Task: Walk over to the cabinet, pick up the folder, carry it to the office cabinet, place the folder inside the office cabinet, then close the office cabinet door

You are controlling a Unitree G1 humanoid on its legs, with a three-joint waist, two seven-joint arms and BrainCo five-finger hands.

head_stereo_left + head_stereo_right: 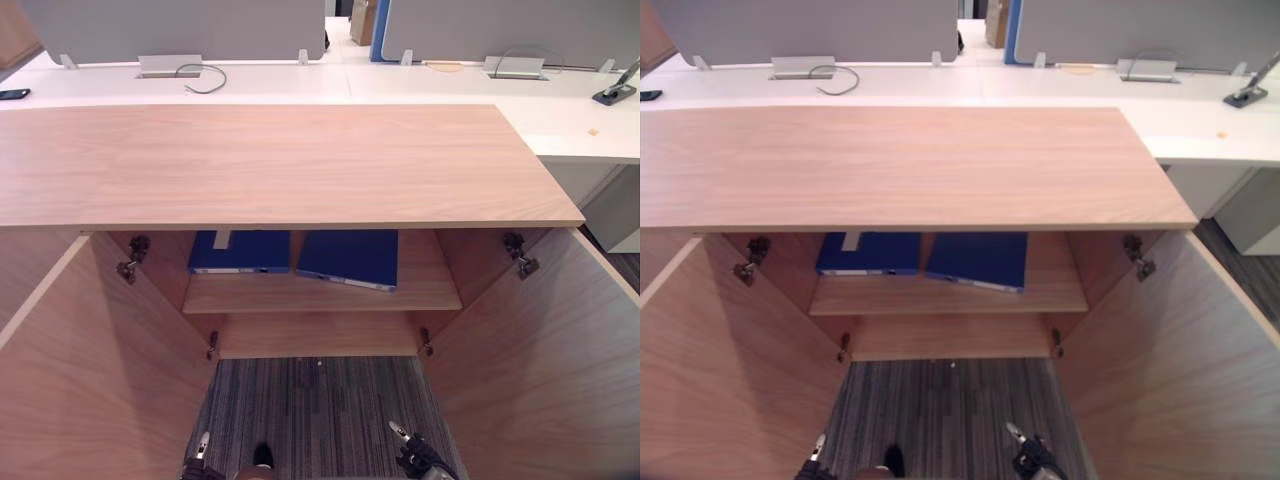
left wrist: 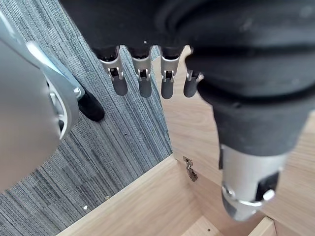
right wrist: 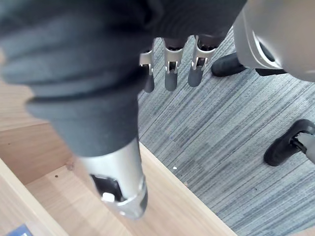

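Observation:
Two dark blue folders lie flat on the shelf (image 1: 320, 294) inside the open wooden cabinet (image 1: 280, 165): one on the left (image 1: 240, 252), one on the right (image 1: 350, 257) turned a little askew. Both cabinet doors stand wide open, the left door (image 1: 90, 370) and the right door (image 1: 540, 350). My left hand (image 1: 197, 455) hangs low by the left door, its fingers (image 2: 142, 81) straight and holding nothing. My right hand (image 1: 415, 455) hangs low by the right door, its fingers (image 3: 170, 73) also straight and empty. Both hands are well below and in front of the folders.
Grey striped carpet (image 1: 315, 410) lies between the open doors. Behind the cabinet runs a white desk (image 1: 300, 82) with grey partition screens, a looped cable (image 1: 205, 78), a phone (image 1: 12, 94) at far left and a dark stand (image 1: 615, 93) at far right.

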